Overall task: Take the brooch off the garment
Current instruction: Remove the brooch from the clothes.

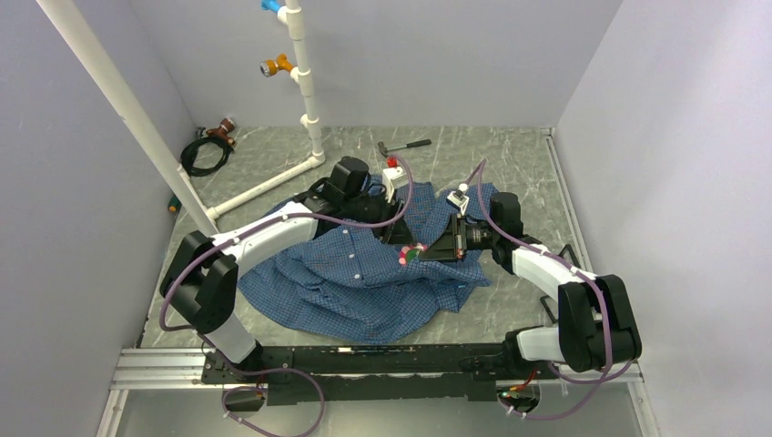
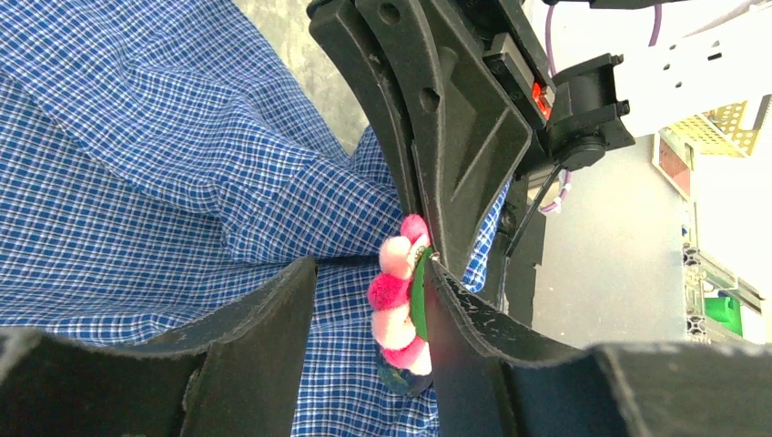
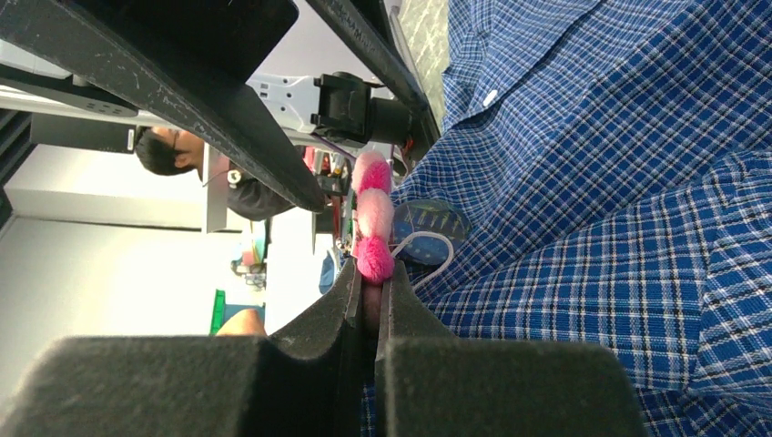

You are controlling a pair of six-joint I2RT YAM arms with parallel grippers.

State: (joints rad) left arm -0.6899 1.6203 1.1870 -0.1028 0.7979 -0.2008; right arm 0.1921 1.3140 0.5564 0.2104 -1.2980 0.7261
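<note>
No word, brand, number or sign can be read in any of the three views. In the centre of the right wrist view, a dark blue patch (image 3: 437, 220) just beside the brooch (image 3: 373, 214) on the garment (image 3: 592, 182) bears pale marks, too blurred to make out.

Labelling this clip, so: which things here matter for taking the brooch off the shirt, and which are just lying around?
Job: brooch, shirt, right gripper, left gripper.
Lying about: hammer, coiled cable, white pipe frame.
</note>
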